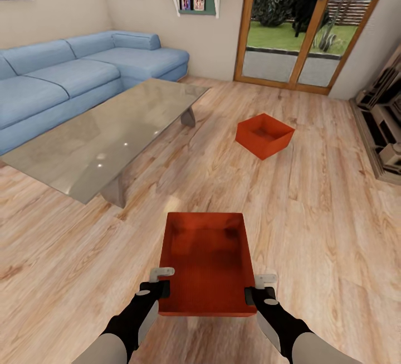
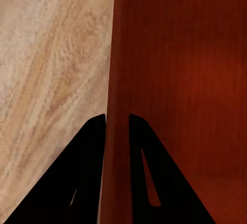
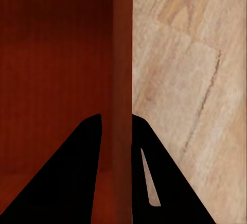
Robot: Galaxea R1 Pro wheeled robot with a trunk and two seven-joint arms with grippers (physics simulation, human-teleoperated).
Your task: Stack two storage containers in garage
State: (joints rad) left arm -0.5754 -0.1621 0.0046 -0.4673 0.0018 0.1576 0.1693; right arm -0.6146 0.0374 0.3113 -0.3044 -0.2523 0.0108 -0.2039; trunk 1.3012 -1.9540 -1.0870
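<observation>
Containers were seen twice: the near container (image 1: 203,263) at lower centre, its side walls partly covered by the arms, and the far container (image 1: 264,135) tilted on the wood floor (image 1: 312,213) right of centre. The left gripper (image 2: 117,123) and right gripper (image 3: 116,123) were each pinched on a side wall.

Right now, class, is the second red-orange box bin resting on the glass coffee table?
No, the second red-orange box bin sits on the wood-plank floor.
</observation>
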